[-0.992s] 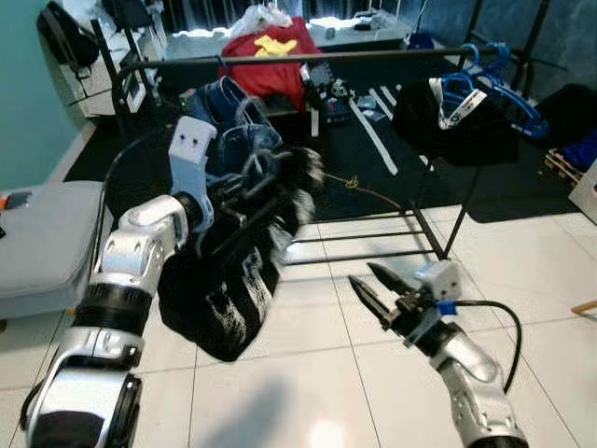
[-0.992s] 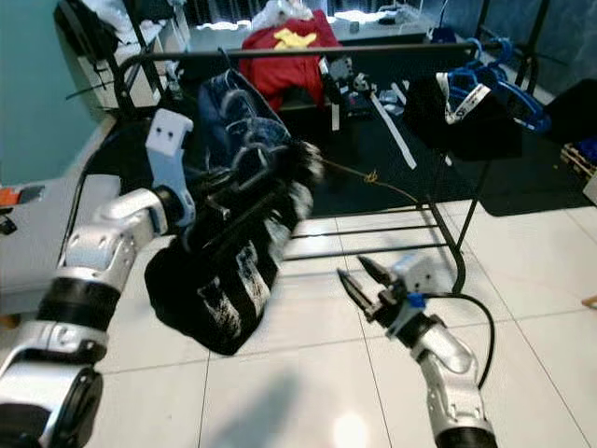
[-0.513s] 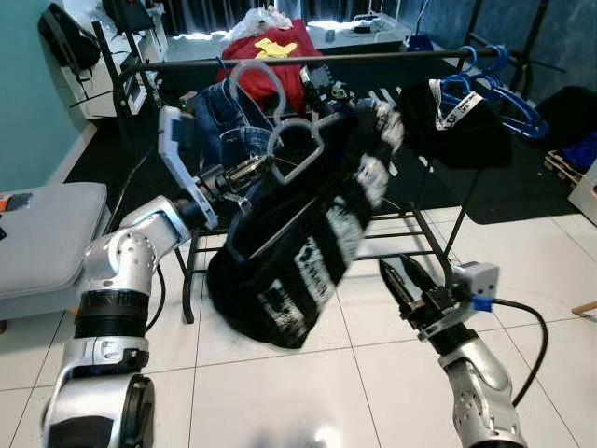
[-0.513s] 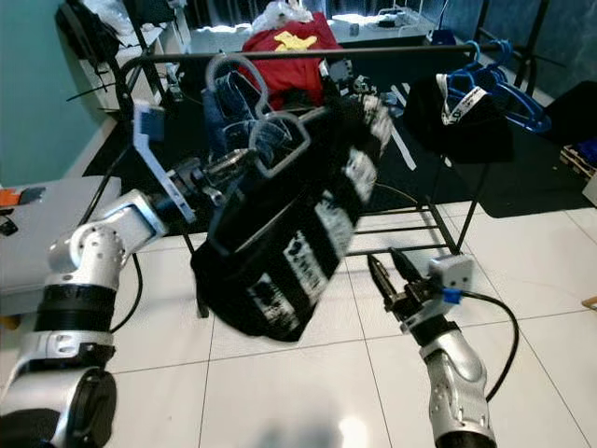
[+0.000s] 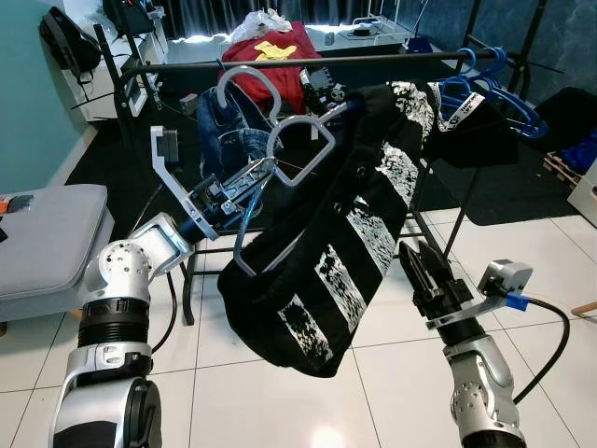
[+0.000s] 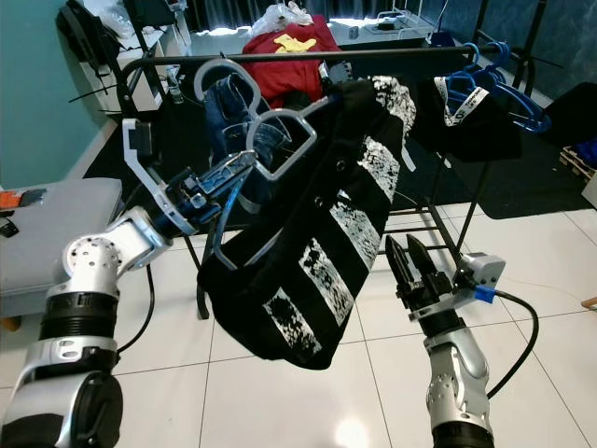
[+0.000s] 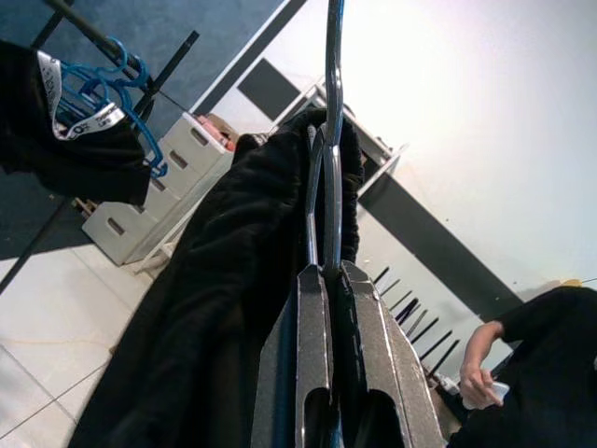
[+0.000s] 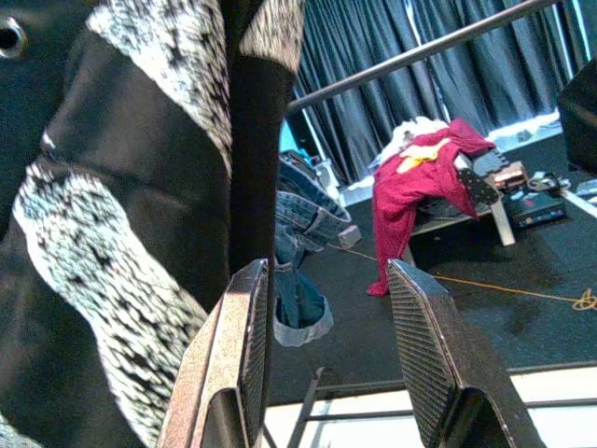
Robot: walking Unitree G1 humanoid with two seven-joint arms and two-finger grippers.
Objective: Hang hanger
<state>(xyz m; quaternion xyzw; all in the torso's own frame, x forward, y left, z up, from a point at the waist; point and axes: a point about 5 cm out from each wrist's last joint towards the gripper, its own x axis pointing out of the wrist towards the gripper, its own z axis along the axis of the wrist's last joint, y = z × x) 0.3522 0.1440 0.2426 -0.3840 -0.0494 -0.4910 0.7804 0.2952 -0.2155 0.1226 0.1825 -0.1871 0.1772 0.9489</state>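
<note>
A grey metal hanger (image 5: 280,140) carries a black garment (image 5: 326,261) with white patches. My left gripper (image 5: 244,179) is shut on the hanger's shoulder and holds it up, tilted, in front of the black clothes rail (image 5: 308,62). The hook (image 5: 244,82) sits level with the rail and close to it; contact cannot be made out. In the left wrist view the fingers (image 7: 322,364) pinch the thin bar. My right gripper (image 5: 424,271) is open, just right of the garment's lower edge, its fingers (image 8: 424,355) beside the cloth (image 8: 121,215).
On the rail hang jeans (image 5: 224,117) at the left and a black garment (image 5: 466,131) on blue hangers (image 5: 490,79) at the right. A red cloth (image 5: 270,56) lies behind. A grey cushion (image 5: 42,238) stands at left. White tiled floor (image 5: 280,392) lies below.
My left gripper lifted the hanger and garment higher and rightward toward the rail, the garment swinging out. My right gripper moved up, closer to the garment's edge.
</note>
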